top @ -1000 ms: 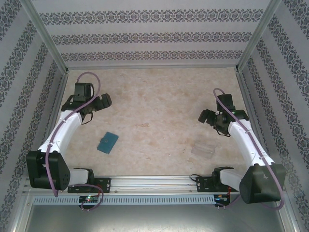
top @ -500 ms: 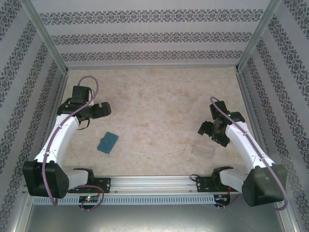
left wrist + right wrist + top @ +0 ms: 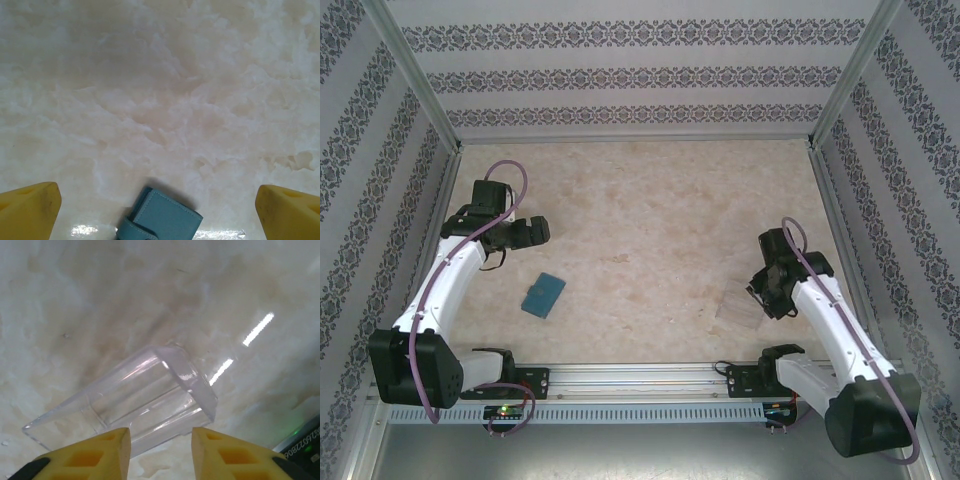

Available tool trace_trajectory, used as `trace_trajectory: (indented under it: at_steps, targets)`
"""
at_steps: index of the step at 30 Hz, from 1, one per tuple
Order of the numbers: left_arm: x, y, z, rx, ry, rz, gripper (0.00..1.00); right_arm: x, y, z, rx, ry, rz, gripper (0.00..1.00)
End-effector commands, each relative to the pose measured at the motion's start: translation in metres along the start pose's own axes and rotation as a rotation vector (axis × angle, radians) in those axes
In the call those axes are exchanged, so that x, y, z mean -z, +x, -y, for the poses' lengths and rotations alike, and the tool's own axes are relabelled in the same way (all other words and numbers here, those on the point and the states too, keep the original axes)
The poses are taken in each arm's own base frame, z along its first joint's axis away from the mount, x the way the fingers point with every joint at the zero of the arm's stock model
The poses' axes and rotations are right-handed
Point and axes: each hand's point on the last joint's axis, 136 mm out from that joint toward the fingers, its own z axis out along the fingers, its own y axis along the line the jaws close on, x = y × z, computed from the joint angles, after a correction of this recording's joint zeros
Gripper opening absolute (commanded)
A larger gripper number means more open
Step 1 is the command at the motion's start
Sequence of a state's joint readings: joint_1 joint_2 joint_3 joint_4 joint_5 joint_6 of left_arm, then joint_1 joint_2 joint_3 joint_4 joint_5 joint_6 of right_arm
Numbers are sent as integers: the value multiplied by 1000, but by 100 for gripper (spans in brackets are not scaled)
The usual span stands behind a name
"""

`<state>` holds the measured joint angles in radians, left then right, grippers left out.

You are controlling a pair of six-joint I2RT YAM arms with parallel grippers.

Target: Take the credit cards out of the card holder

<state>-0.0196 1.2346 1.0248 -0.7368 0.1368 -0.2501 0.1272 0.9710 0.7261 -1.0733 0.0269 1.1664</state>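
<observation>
The card holder (image 3: 542, 294) lies on the left of the table (image 3: 650, 220), the tray (image 3: 738, 310) well apart on its right.

Teal card holder (image 3: 542, 294); seemingly clear tray (image 3: 192, 382).

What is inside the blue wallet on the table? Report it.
The wallet lies folded shut on the table, so its blue outside is what can be seen. Any cards inside are hidden by the closed cover.

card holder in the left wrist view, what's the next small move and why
Probably ease the left end effector back and down onto the card holder: its jaws stand wide open above the table, and the holder lies closed and untouched at the view's bottom edge.
</observation>
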Motion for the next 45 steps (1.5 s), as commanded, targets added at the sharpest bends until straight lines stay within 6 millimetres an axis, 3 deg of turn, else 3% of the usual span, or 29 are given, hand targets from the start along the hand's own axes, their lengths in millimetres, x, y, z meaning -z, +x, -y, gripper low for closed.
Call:
trace_trajectory:
  at_steps: [1,6,11,24,32,37,45]
  targets:
    - [4,4,-1,-31,-10,6,100,-6,10,13,-258,10,-24,33]
    - [3,5,-1,-38,-13,5,100,-17,18,5,-368,-29,-72,31]
    - [3,5,-2,-37,-15,6,100,-16,15,4,-412,-42,-60,30]
    - [3,4,-3,-48,-23,9,100,-18,9,-25,-477,-85,-42,29]
    - [3,4,-4,-51,-27,9,100,-3,5,-45,-481,-126,-29,26]
    - [2,4,-5,-56,-32,7,100,0,0,-55,-479,-122,-19,31]
    - [1,5,-7,-63,-43,2,100,-13,-4,-69,-487,-108,-19,36]
